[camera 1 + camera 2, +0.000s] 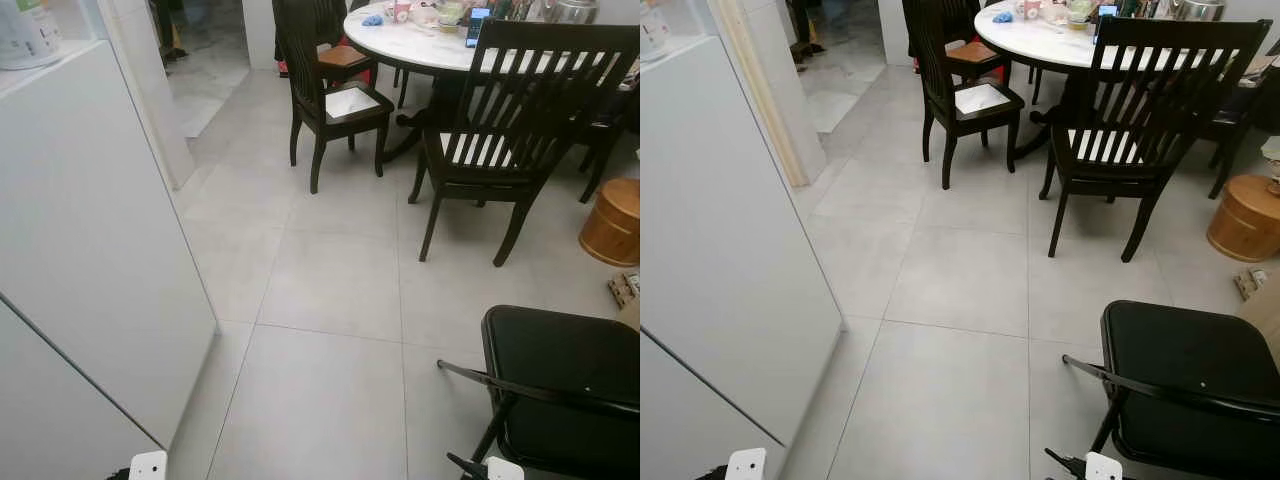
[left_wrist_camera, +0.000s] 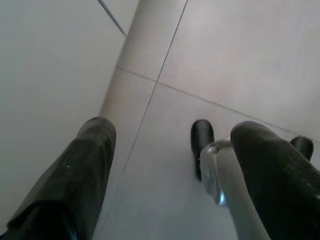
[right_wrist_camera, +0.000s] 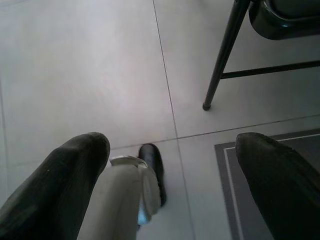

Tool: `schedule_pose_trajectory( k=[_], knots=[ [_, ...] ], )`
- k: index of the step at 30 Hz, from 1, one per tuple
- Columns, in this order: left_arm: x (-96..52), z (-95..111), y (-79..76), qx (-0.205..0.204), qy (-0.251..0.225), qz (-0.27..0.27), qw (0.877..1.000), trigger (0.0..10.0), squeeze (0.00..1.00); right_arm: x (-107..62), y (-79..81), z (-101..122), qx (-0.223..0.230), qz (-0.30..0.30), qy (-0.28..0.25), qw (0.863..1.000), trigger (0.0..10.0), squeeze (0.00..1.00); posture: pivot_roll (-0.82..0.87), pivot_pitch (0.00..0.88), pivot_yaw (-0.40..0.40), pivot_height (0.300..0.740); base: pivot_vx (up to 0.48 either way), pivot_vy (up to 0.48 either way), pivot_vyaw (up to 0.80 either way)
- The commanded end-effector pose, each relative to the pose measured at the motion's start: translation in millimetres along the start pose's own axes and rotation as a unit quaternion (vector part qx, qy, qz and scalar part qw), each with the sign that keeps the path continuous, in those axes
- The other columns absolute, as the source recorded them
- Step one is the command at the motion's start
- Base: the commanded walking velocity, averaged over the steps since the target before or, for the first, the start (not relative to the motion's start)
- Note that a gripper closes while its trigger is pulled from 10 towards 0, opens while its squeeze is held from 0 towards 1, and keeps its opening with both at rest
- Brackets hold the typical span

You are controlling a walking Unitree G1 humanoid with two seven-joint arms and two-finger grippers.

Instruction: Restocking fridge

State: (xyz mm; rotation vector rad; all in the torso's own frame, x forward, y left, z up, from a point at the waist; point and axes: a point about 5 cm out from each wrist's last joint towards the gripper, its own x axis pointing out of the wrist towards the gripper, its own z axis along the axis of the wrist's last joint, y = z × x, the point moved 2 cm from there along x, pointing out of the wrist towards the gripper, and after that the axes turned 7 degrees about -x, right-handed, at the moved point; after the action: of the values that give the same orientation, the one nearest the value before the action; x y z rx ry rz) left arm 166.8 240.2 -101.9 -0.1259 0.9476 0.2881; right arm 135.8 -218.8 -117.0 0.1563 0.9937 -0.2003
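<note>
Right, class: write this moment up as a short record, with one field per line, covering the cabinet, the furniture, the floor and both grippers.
cabinet: white cabinet on the robot's left, doors shut
dining area: round white table ahead with dark wooden chairs around it
near right: black folding chair
far right: wooden stool
floor: grey tiles
left gripper: open, holding nothing, hanging over the floor
right gripper: open, holding nothing, near the folding chair's leg
</note>
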Motion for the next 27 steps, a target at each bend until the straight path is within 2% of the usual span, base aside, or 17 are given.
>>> schedule_pose_trajectory(
  k=[1,7,12,16,19,27],
  knots=[
    [-1.4,-5,7.9,0.000,0.006,0.014,1.000,10.0,0.00,-0.4,-2.7,-1,-0.018,0.001,0.005,1.000,10.0,0.00,-0.14,0.000,0.014,0.740,0.000,0.000,0.80],
    [-2.2,-10,8.0,-0.011,0.013,0.023,1.000,10.0,0.00,-0.4,-5.4,-1,-0.019,-0.002,0.012,1.000,10.0,0.00,-0.12,0.000,0.001,0.740,0.000,0.000,0.80],
    [-2.4,-15,-1.1,-0.009,0.017,0.014,1.000,10.0,0.00,0.7,-2.4,1,-0.024,0.001,0.013,1.000,10.0,0.00,-0.12,0.000,-0.001,0.740,0.000,0.000,0.80],
    [-2.0,-12,1.1,-0.019,0.013,0.018,1.000,10.0,0.00,0.4,-2.8,0,-0.026,0.006,0.015,1.000,10.0,0.00,-0.11,0.000,-0.012,0.740,0.000,0.000,0.80],
    [-1.7,-11,1.0,-0.023,0.009,0.019,1.000,10.0,0.00,-2.9,-11.3,-8,-0.030,0.004,0.026,0.999,10.0,0.00,-0.11,0.000,-0.015,0.740,0.000,0.000,0.80],
    [-1.7,-10,2.3,-0.020,0.009,0.020,1.000,10.0,0.00,-5.8,-18.5,-14,-0.031,0.002,0.034,0.999,10.0,0.00,-0.11,0.000,-0.011,0.740,0.000,0.000,0.80]
  ],
)
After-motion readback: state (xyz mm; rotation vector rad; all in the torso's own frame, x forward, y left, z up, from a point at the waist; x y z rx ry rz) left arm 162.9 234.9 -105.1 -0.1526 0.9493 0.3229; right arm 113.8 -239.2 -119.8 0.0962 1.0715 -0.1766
